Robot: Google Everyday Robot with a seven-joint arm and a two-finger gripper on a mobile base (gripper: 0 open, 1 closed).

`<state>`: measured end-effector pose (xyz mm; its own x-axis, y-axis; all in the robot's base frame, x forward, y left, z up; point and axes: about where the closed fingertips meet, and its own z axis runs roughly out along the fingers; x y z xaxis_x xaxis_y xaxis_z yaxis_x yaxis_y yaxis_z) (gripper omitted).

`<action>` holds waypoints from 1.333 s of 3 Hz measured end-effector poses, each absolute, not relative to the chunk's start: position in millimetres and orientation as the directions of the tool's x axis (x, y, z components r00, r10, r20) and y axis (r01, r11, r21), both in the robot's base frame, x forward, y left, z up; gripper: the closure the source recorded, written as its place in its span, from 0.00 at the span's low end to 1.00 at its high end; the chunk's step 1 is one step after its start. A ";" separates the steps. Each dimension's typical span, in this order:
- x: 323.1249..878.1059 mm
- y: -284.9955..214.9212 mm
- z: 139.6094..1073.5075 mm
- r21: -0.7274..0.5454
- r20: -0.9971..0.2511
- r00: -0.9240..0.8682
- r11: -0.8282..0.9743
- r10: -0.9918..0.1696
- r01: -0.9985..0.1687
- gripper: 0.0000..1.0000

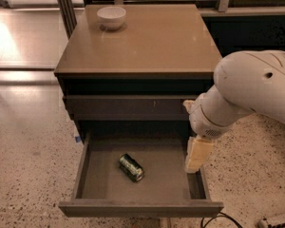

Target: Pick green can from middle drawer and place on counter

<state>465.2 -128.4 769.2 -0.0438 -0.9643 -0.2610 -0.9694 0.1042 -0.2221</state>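
Probably an office building or a lab: speckled stone floor, a dark cabinet, metal posts behind. The gripper hangs over the right side of the open drawer.
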 end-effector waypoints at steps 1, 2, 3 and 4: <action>473.4 -130.4 747.9 -0.240 -0.325 -0.039 0.122 -0.945 -0.963 0.00; 487.0 -129.9 700.0 -0.271 -0.379 -0.018 0.129 -0.925 -0.954 0.00; 506.8 -124.0 656.6 -0.312 -0.426 -0.013 0.160 -0.905 -0.936 0.00; 528.9 -108.4 616.5 -0.342 -0.462 -0.010 0.188 -0.887 -0.920 0.00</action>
<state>528.9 -108.4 616.5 -0.0096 -0.8867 -0.4622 -0.9204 0.1885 -0.3424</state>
